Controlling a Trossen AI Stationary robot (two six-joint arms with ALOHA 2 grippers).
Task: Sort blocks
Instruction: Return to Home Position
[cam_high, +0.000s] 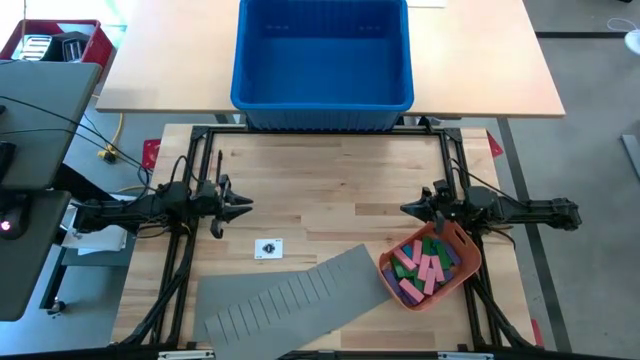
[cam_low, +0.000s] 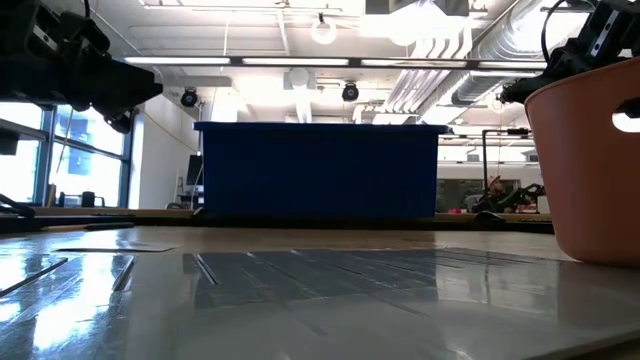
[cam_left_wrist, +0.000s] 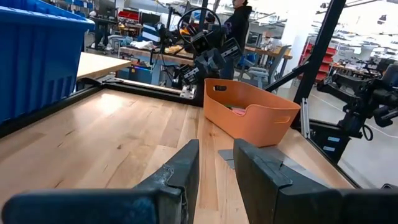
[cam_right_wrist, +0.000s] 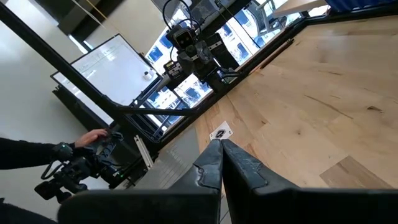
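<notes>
- Far left, off the table, a red crate holds dark gear.
- The left gripper hangs over the left side of the butcher-block table, fingers a little apart, with nothing between them.
- A small printed card lies flat on the wood, and beside it the grey slotted sheet runs along the near edge.
- At centre back, the blue bin sits on the paler table beyond.
- The right gripper hangs over the right side, fingers pinched together on nothing.
- Just beside it, the orange bin holds the blocks, a heap of pink, green, purple and blue.
- Out in the room, a person in dark clothes stands among workbenches under bright ceiling lights.
</notes>
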